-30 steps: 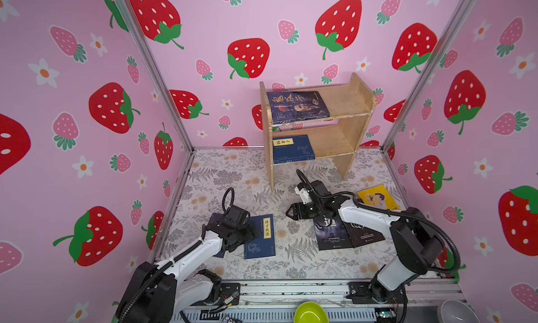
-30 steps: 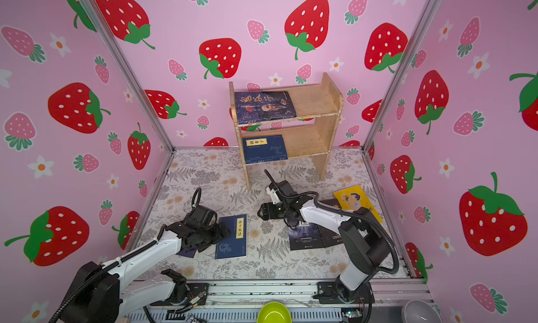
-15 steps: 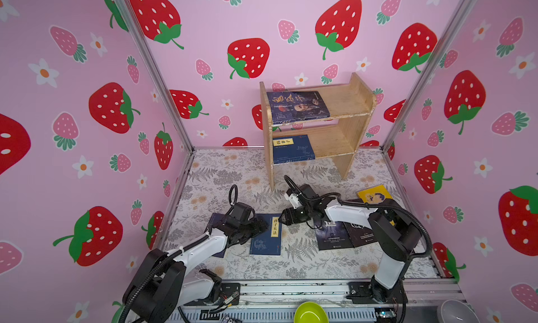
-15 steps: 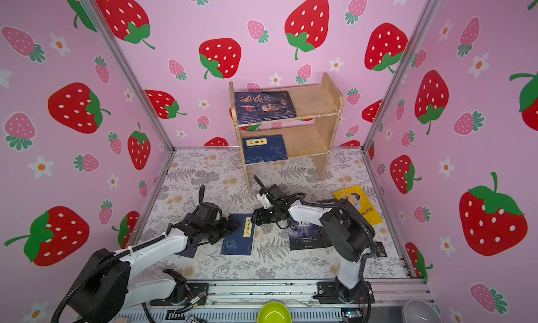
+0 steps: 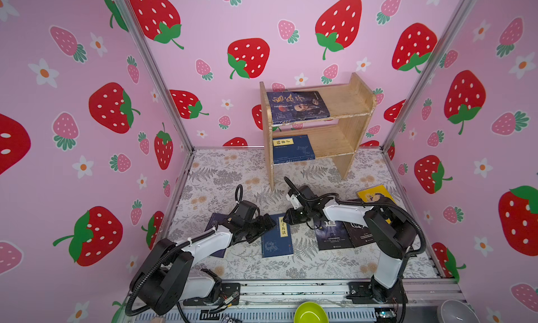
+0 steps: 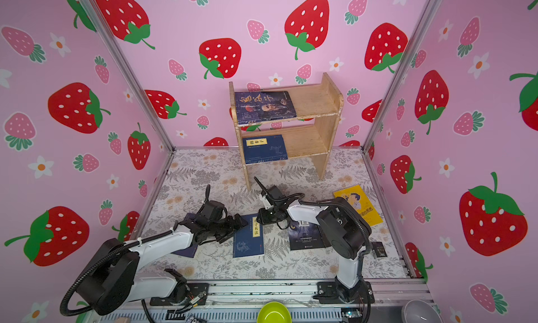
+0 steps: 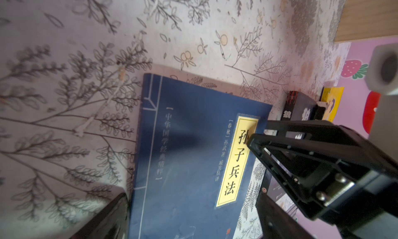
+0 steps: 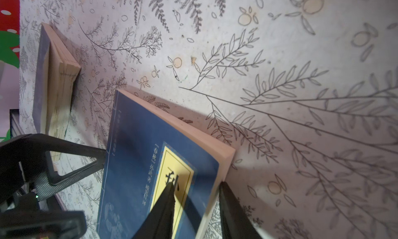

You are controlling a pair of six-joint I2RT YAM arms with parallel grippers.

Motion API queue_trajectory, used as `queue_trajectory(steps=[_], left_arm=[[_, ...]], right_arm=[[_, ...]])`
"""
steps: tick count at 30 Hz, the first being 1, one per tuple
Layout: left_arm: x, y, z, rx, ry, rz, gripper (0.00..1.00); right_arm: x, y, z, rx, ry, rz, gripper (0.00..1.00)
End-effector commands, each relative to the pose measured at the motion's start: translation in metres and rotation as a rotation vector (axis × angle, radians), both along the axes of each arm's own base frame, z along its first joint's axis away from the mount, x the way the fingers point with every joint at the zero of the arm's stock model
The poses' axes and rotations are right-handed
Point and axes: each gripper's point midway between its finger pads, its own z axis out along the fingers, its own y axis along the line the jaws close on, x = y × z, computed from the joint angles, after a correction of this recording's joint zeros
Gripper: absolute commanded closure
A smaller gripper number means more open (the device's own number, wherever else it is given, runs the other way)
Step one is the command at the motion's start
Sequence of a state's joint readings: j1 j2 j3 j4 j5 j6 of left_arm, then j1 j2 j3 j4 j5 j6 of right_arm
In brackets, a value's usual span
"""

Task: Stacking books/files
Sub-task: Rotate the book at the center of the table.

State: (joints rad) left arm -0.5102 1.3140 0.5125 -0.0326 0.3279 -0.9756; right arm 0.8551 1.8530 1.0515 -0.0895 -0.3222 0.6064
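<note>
A navy book with a yellow label (image 5: 276,237) (image 6: 247,240) lies on the floral mat between my two arms. My right gripper (image 5: 286,218) (image 8: 196,184) is part open at its far right corner: one finger presses the yellow label and the other is against the page edge, with that corner raised off the mat. My left gripper (image 5: 267,222) (image 7: 191,205) is open, its fingers spread either side of the book's near left part (image 7: 189,151). A second navy book (image 5: 214,219) (image 8: 43,76) lies mostly hidden under my left arm.
Two black books (image 5: 332,234) (image 5: 359,232) lie under my right arm, with a yellow book (image 6: 358,205) beyond them. The wooden shelf (image 5: 349,103) at the back holds a blue portrait book (image 5: 297,106) and a navy one (image 5: 292,149). A green bowl (image 5: 310,314) and a grey bowl (image 5: 457,312) sit at the front rail.
My right gripper moved down to the navy book's far corner and closed partway. My left gripper slid right over the book, which shifted slightly right.
</note>
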Motion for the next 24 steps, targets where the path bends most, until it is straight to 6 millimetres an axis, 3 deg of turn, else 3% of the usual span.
queue_trajectory(steps=[1, 4, 8, 13, 18, 24], left_arm=[[0.003, -0.012, 0.011, -0.047, 0.01, -0.016, 0.05], [0.005, -0.012, 0.016, -0.051, 0.001, -0.01, 0.05], [0.002, 0.007, 0.01, 0.053, 0.036, 0.05, 0.05], [-0.002, 0.019, 0.004, 0.128, 0.082, 0.084, 0.05], [0.003, 0.01, 0.001, 0.143, 0.092, 0.064, 0.05], [0.009, -0.005, -0.003, 0.143, 0.098, 0.039, 0.07]], right_arm=[[0.014, 0.015, 0.009, 0.019, -0.044, 0.015, 0.64], [0.029, 0.019, 0.02, 0.013, -0.089, 0.016, 0.64], [0.041, 0.003, 0.027, -0.052, -0.127, -0.018, 0.61], [0.029, -0.019, 0.016, -0.105, -0.119, -0.028, 0.6], [0.019, -0.03, 0.0, -0.136, -0.097, -0.037, 0.64], [0.01, -0.03, -0.009, -0.153, -0.113, 0.003, 0.66]])
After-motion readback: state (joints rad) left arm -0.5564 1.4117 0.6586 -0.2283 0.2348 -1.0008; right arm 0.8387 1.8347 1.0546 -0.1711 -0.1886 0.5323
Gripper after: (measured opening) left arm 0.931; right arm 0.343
